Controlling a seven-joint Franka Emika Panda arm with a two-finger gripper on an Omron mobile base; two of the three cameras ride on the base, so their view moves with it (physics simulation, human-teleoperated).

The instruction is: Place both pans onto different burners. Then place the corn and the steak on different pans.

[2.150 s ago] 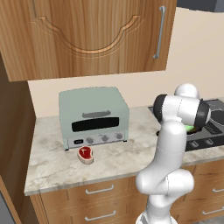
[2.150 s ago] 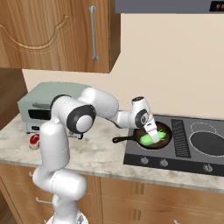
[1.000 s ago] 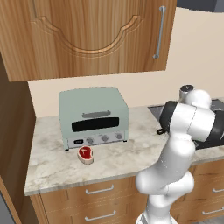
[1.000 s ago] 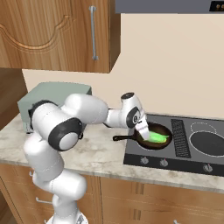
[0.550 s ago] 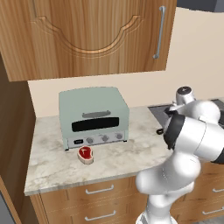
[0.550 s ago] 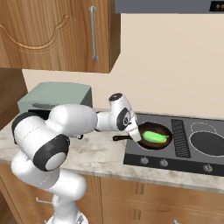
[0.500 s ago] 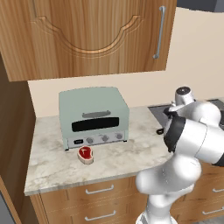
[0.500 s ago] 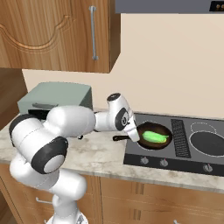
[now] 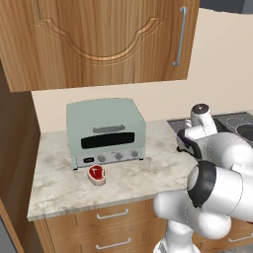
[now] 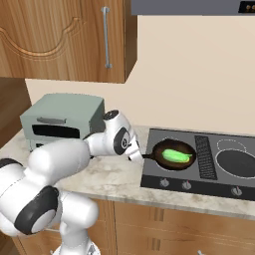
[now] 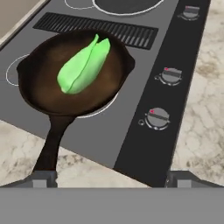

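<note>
The rusty brown skillet (image 10: 173, 155) (image 11: 73, 79) sits on the cooktop's left burner, and the green corn (image 10: 177, 156) (image 11: 85, 64) lies inside it. The big right burner (image 10: 239, 163) is bare. My gripper (image 10: 135, 154) (image 11: 111, 177) hangs over the counter just left of the skillet handle (image 11: 51, 146). It is open, with nothing between its fingertips (image 11: 41, 177). The red steak (image 9: 97, 174) lies on the counter in front of the toaster oven, well left of the cooktop.
A pale green toaster oven (image 9: 105, 131) (image 10: 62, 121) stands against the wall on the marble counter (image 9: 59, 185). Wood cabinets (image 9: 106, 39) hang overhead. A ribbed grille (image 10: 204, 156) splits the cooktop, with knobs (image 11: 157, 118) along its front edge. A small rear burner (image 10: 227, 145) is bare.
The hand has drawn back from above the skillet to the left, past the handle. The corn stays lying in the skillet, and the steak has not moved.
</note>
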